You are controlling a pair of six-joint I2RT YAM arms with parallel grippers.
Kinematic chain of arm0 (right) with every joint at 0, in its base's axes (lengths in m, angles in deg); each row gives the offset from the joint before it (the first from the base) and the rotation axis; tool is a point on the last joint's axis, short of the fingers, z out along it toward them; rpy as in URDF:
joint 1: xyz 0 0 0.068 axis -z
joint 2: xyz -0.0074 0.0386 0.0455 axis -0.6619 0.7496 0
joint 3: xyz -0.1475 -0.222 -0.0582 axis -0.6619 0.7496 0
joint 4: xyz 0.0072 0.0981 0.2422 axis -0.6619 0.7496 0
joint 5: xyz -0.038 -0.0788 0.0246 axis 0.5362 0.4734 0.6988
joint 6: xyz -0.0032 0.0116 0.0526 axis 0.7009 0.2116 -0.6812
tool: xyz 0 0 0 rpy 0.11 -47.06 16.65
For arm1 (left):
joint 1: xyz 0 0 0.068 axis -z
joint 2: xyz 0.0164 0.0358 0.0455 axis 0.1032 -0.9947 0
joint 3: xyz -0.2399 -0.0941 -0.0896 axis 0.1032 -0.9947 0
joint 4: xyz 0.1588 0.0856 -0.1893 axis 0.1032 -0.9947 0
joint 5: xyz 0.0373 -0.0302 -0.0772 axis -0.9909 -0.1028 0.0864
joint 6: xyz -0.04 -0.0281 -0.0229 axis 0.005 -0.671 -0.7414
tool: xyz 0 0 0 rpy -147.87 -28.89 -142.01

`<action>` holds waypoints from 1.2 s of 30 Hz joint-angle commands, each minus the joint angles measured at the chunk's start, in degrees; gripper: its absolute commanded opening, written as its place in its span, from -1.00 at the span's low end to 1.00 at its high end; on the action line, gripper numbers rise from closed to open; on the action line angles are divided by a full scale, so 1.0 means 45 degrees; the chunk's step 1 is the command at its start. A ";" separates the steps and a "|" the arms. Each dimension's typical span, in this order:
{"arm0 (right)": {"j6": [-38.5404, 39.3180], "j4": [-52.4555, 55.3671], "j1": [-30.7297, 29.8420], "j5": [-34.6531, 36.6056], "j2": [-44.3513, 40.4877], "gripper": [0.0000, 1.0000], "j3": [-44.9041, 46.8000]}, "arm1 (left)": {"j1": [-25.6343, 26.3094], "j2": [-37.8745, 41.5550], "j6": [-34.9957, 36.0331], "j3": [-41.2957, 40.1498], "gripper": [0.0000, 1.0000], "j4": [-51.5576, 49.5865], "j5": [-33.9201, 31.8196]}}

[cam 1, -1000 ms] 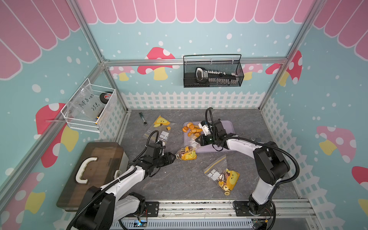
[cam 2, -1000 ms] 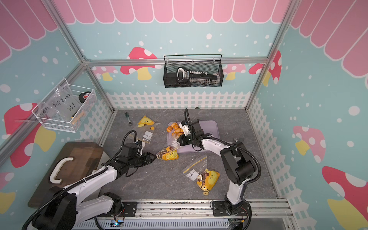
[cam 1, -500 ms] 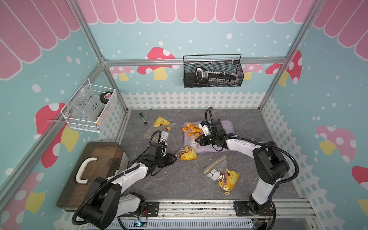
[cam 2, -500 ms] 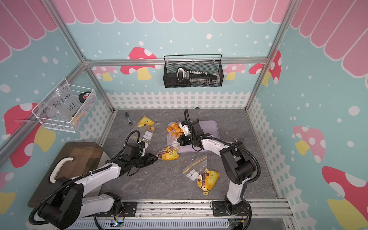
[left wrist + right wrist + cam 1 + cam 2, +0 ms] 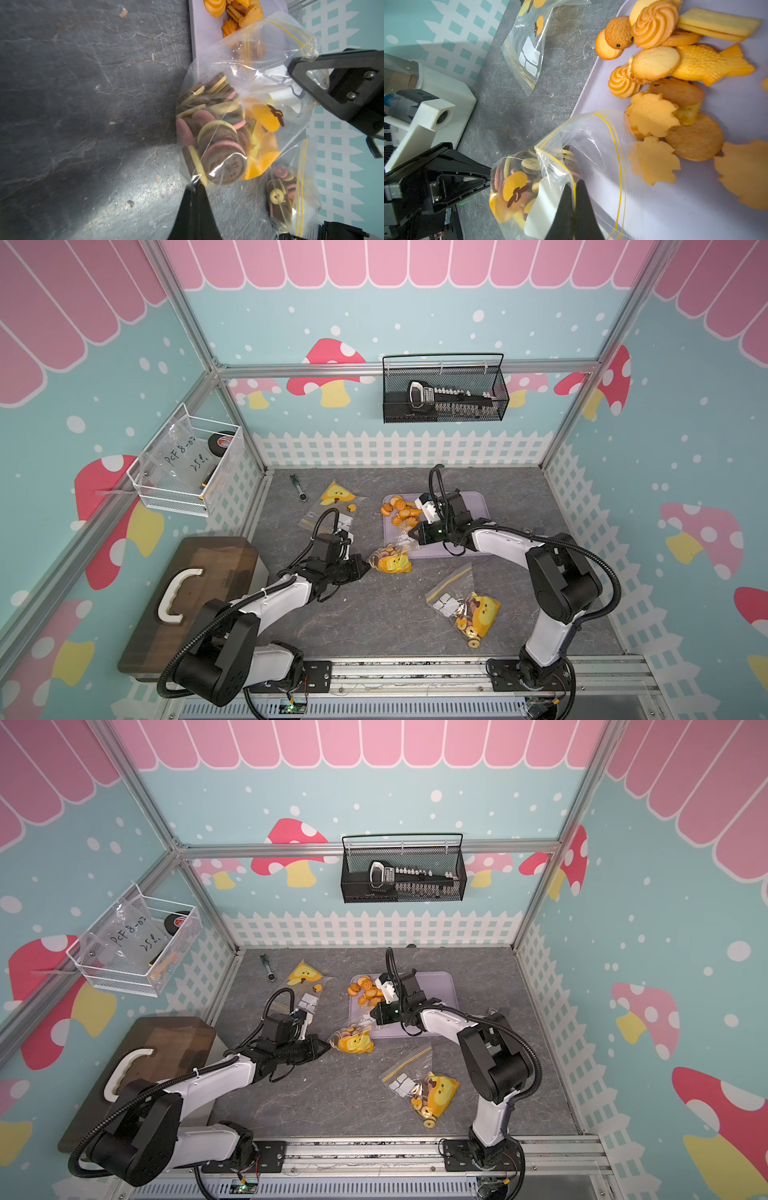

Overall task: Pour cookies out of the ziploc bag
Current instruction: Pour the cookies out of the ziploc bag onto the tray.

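Done: golden biscuits (image 5: pixel 654 62) lie on tray (image 5: pixel 675 218) | Remaining: ring cookies (image 5: pixel 216 141) fill ziploc bag (image 5: pixel 270 68), unpoured | left gripper (image 5: pixel 195 188) clamps bag's bottom corner | right gripper (image 5: pixel 572 187) clamps its open mouth

Cookies (image 5: pixel 398 511) lie on the tray's (image 5: pixel 476 504) left end. A bag (image 5: pixel 392 561) sits at its front-left corner, a second bag (image 5: pixel 459 602) further forward.

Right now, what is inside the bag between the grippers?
Stacked brown, pink and tan cookies fill the closed end of the bag. Any behind its orange print are hidden.
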 commanded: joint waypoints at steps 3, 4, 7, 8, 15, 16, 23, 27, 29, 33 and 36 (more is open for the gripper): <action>-0.0093 -0.0048 0.0269 -0.0169 -0.0015 -1.00 -0.0185 | 0.0056 0.0568 0.0468 0.0885 -1.00 -0.0530 -0.0163; -0.0076 -0.0060 0.0335 -0.0182 -0.0146 -1.00 -0.0124 | 0.0055 0.0693 0.0608 0.1145 -1.00 -0.0889 -0.0258; -0.0035 -0.0025 0.0600 -0.0286 -0.0540 -1.00 0.0005 | 0.0055 0.0924 0.1043 0.2131 -1.00 -0.1930 -0.0537; -0.0053 -0.0004 0.0698 -0.0343 -0.0666 -1.00 0.0037 | 0.0050 0.0910 0.1186 0.2523 -1.00 -0.2262 -0.0548; -0.0152 0.0017 0.1059 -0.0641 -0.1093 -1.00 -0.0130 | 0.0055 0.0033 0.1557 0.4571 -1.00 -0.2928 -0.0261; -0.0133 0.0024 0.1152 -0.0612 -0.1171 -1.00 -0.0131 | 0.0055 -0.0156 0.1547 0.4856 -1.00 -0.2930 -0.0209; -0.0035 0.0379 0.2171 -0.0410 -0.1803 -1.00 -0.0043 | 0.0562 -0.2054 0.1528 0.7171 -1.00 -0.2850 0.0142; 0.0114 0.0860 0.2880 -0.0110 -0.2251 -1.00 0.0039 | 0.1144 -0.3284 0.1541 0.8694 -1.00 -0.2869 0.0171; 0.0208 0.1119 0.3195 0.0252 -0.2482 -1.00 0.0201 | 0.1364 -0.4039 0.1542 0.9529 -1.00 -0.2860 0.0341; 0.0082 0.1234 0.3875 0.0639 -0.2809 -1.00 0.0846 | 0.2035 -0.5750 0.1609 1.1462 -1.00 -0.2988 0.0603; 0.0083 0.1322 0.4260 0.0915 -0.2837 -1.00 0.1280 | 0.2525 -0.6854 0.1620 1.2777 -1.00 -0.3158 0.0730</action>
